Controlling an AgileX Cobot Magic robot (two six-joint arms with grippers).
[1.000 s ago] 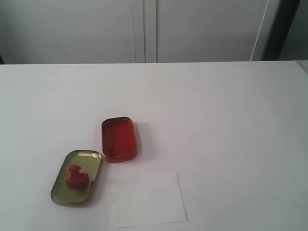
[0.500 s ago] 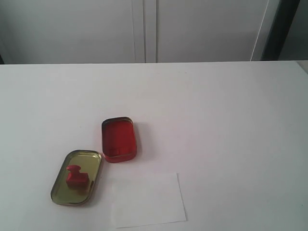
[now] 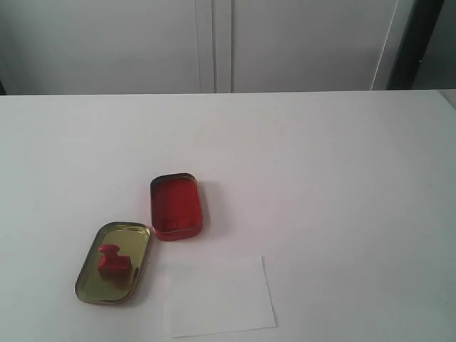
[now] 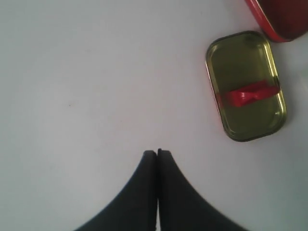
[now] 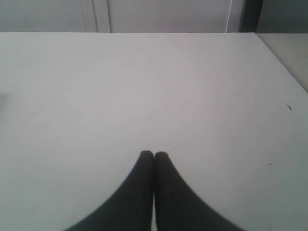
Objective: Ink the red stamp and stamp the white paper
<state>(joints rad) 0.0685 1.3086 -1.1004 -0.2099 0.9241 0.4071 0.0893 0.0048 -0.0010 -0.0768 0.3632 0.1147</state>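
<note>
Illumination is diffuse, even and moderately bright in all three views. The white desk point(image 3: 335, 185) shows no glare and carries a faint pink cast. The red tin point(image 3: 176, 206) casts only a soft, narrow shadow. The left pincer point(image 4: 157, 153) and the right pincer point(image 5: 154, 155) render as dark, underexposed, soft-edged silhouettes.

My left gripper point(image 4: 157, 153) was plain matte black, and my right gripper point(image 5: 154, 154) the same; the red stamp point(image 3: 112, 261) was solid bright red; the tin holding it point(image 3: 100, 288) was dull brassy gold inside; the ink tin point(image 3: 177, 233) was deep red; the white paper point(image 3: 219, 296) was plain white, a shade brighter than the pale white surface point(image 3: 320, 178).
</note>
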